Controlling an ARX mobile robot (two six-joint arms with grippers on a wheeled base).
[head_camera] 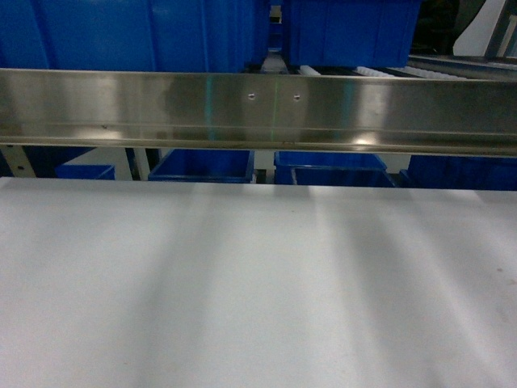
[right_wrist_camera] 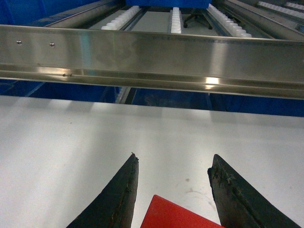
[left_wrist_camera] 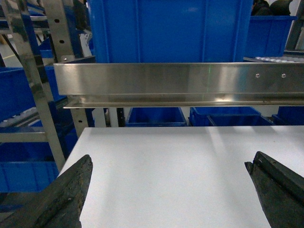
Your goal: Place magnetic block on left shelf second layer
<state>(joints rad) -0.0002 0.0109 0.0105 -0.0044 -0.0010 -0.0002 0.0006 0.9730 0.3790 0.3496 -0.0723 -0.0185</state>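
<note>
Right wrist view, plain red magnetic block [right_wrist_camera: 178, 214], flat-topped, sharp-cornered

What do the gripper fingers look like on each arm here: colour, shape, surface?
Only fingers show, in the wrist views. The left gripper has thick, dark charcoal fingers with a rough, worn surface and blunt tips. The right gripper has black fingers tapering to narrow points, with scuffed edges. No cables or markings are visible.

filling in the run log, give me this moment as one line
left gripper: open, empty | right gripper: closed, red magnetic block between jaws, gripped | steel beam ahead | phase: post-grasp
</note>
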